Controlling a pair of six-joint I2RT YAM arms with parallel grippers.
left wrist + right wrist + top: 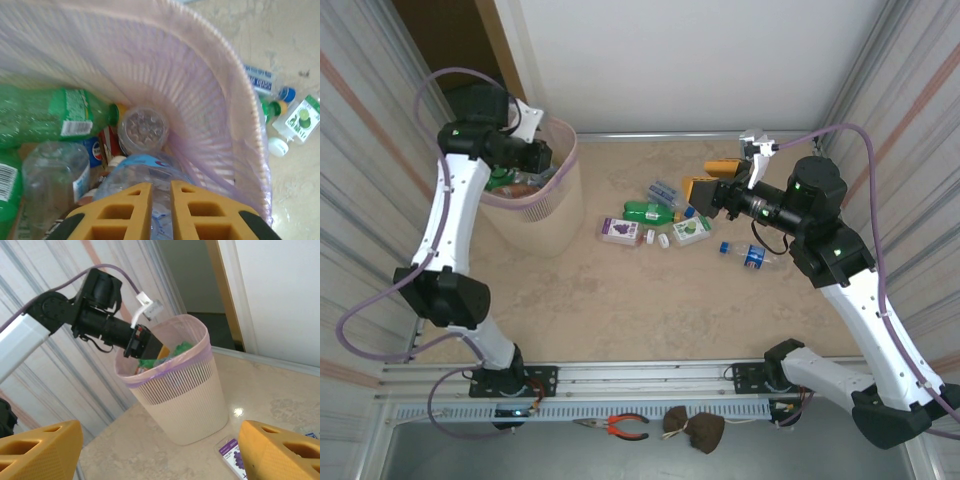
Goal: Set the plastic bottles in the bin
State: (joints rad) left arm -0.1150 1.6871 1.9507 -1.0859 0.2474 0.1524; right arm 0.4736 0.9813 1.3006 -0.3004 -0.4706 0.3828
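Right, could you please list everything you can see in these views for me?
bin: one, pale pink, table's far left.
bottles in bin: at least four, green and clear.
bottles on table: at least five, clear and green, centre.
white caps: two, on labelled bottles.
pliers: one, red-handled, near rail.
brown lump: one, beside pliers.
left tool: orange-yellow, shut, in bin mouth.
right tool: orange-yellow, open, above table bottles.

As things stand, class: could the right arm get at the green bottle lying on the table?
Probably yes: the right tool stands open and empty close to the green bottle, and nothing lies between them.
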